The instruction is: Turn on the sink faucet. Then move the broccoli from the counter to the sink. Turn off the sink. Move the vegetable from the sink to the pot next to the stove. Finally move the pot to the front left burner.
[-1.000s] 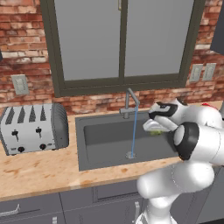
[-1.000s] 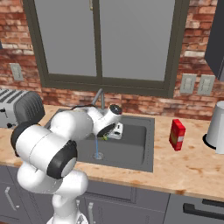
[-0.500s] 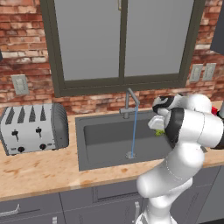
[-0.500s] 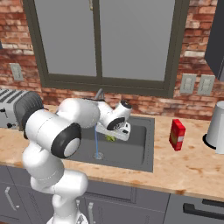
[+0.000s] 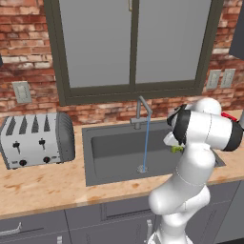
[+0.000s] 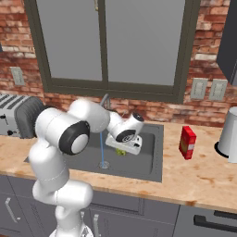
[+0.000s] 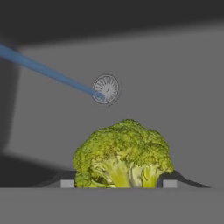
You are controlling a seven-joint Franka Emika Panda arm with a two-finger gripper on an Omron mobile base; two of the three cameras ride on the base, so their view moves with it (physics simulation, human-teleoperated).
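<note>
From the left base view, you see the arm bent over the right part of the sink (image 5: 95, 138), a speck of green broccoli (image 5: 177, 149) peeking out beside its wrist, while a thin blue stream (image 5: 144, 143) falls from the sink faucet (image 5: 141, 112) to the drain; the toaster (image 5: 35, 139) sits on the counter (image 5: 43, 186) to the left. From the right base view, your end effector (image 6: 121, 151) hangs over the basin with the broccoli under it, just right of the stream, and a red box (image 6: 187, 142) stands on the counter beyond the sink's right rim. In the hand view, the floret sits between the two fingertips (image 7: 67, 183), which appear clamped on its sides, though their contact is cut off at the frame's edge; the drain (image 7: 106, 89) lies beyond.
</note>
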